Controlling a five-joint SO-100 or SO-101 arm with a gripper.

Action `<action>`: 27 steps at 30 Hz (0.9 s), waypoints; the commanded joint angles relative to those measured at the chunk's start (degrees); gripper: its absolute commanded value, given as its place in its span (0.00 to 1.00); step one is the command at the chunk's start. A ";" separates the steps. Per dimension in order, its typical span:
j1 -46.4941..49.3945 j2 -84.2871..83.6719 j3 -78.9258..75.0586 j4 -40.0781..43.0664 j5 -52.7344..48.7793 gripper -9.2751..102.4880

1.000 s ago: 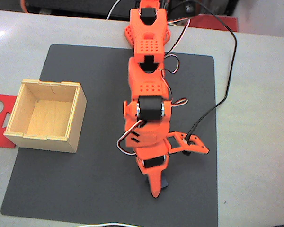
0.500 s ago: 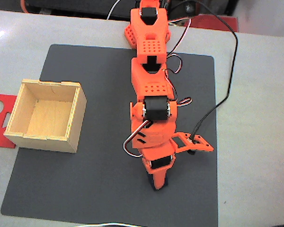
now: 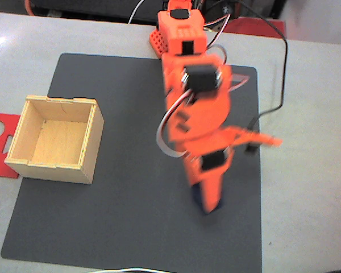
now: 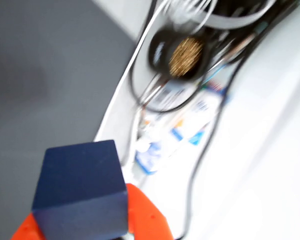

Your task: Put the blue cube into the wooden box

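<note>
In the fixed view, my gripper (image 3: 209,200) carries the blue cube (image 3: 198,196) above the dark mat (image 3: 102,227), and the wooden box (image 3: 55,138) lies well apart to the left in this view, so the carry must run leftward. In the wrist view the jaws are clamped on the blue cube (image 4: 80,192), orange fingers (image 4: 146,217) touching its sides. Against the earlier frames, the arm has lifted and drawn back toward its base.
</note>
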 commanded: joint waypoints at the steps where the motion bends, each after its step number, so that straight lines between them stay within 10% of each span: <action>1: 0.70 9.67 -0.35 1.05 0.62 0.08; 27: 47.99 57.66 59.15 -2.02 -4.83 0.08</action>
